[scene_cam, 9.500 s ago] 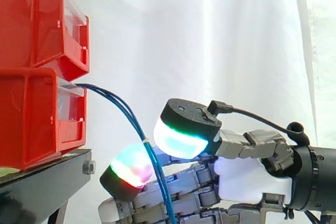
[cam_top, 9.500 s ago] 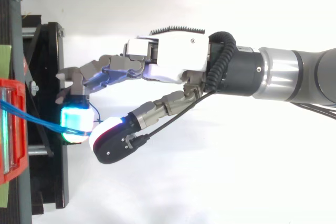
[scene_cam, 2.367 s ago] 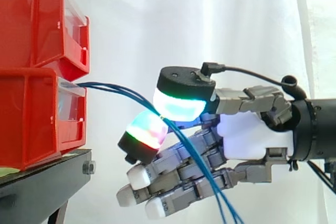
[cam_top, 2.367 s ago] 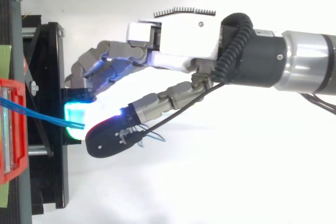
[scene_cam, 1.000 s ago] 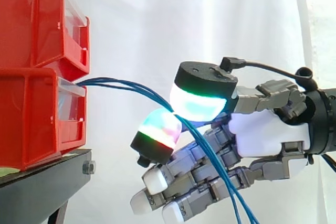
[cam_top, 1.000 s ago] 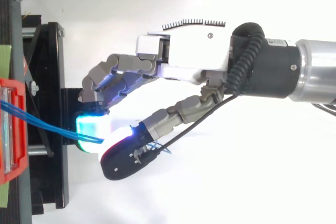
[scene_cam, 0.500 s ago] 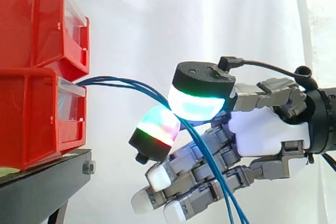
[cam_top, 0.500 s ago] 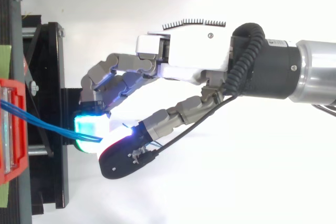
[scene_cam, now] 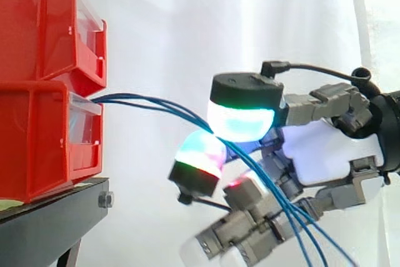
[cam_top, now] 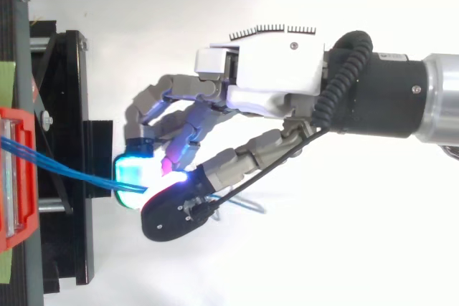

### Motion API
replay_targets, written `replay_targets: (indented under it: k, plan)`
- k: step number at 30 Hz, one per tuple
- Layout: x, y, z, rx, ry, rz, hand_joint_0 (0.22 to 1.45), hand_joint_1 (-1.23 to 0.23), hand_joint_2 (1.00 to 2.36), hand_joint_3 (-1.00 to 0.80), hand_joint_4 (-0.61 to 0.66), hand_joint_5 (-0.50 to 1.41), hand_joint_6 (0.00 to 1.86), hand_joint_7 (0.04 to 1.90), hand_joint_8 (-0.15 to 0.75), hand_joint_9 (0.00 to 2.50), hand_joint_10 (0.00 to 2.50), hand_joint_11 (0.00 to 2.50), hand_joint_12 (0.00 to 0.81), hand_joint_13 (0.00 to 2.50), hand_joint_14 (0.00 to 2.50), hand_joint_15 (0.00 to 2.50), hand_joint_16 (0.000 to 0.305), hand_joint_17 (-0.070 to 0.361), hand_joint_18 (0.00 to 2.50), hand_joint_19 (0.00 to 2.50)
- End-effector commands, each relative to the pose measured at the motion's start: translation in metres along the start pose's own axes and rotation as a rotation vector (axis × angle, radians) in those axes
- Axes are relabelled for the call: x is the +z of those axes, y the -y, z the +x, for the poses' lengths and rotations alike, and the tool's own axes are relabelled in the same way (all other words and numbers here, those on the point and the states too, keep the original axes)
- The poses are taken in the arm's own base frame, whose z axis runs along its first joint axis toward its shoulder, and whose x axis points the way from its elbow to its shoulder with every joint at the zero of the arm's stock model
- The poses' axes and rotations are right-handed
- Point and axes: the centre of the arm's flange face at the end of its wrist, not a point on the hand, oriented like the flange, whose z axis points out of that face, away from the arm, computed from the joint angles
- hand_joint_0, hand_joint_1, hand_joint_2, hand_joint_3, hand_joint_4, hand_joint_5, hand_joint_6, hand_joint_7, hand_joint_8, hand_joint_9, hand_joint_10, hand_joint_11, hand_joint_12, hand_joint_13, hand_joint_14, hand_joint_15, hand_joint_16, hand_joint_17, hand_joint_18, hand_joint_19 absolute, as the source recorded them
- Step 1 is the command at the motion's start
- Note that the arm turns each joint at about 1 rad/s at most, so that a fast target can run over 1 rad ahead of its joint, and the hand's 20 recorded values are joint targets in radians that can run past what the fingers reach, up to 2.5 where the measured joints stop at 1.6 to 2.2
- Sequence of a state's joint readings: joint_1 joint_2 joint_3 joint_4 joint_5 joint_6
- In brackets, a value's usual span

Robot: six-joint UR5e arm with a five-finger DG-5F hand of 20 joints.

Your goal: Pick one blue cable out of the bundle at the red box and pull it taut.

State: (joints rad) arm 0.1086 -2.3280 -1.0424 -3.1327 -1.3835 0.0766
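Observation:
Thin blue cables (scene_cam: 156,104) come out of the lower red box (scene_cam: 44,139) and run right in a gentle arc, then drop steeply past the hand. The hand (scene_cam: 319,154) reaches in from the right. Its thumb pad (scene_cam: 240,120), glowing cyan and green, meets a finger pad (scene_cam: 200,154) glowing green and red, and the cables pass pinched between the two. The other fingers curl below. From above, the blue cables (cam_top: 72,170) stretch from the red box (cam_top: 18,177) into the pinch under the hand (cam_top: 272,77).
A second red box (scene_cam: 47,26) is stacked on the lower one. Both rest on a black stand (scene_cam: 56,217), whose frame (cam_top: 68,141) lies left of the hand. A white curtain hangs behind.
The hand has moved a little to the right, away from the boxes. Its lower fingers have curled in further, and the cables below the pinch have spread apart.

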Motion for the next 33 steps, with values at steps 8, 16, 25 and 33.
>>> replay_targets:
  k: [8,16,25,33]
  plan:
    - [-0.007,0.0,0.0,0.01,0.004,0.064,0.63,-0.82,1.02,-0.17,0.05,-0.17,0.88,1.01,0.353,1.08,0.01,1.18,0.362,0.53,0.01,0.26,0.053,0.118,0.47,0.3]
    - [-0.006,-0.013,0.0,0.012,0.005,0.05,0.7,-0.94,1.02,-0.24,0.07,-0.19,0.89,0.96,0.336,1.02,0.01,1.19,0.362,0.56,0.01,0.27,0.053,0.118,0.51,0.25]
    - [-0.007,-0.013,0.0,0.009,0.007,0.064,0.74,-0.97,1.0,-0.5,0.14,-0.19,0.9,0.93,0.339,1.0,0.01,1.18,0.363,0.6,0.01,0.28,0.053,0.118,0.56,0.26]
    - [-0.007,-0.013,0.0,0.008,0.005,0.063,0.6,-0.86,1.0,-0.5,0.16,-0.18,0.87,0.95,0.351,1.02,0.01,1.17,0.364,0.6,0.01,0.3,0.053,0.118,0.55,0.31]
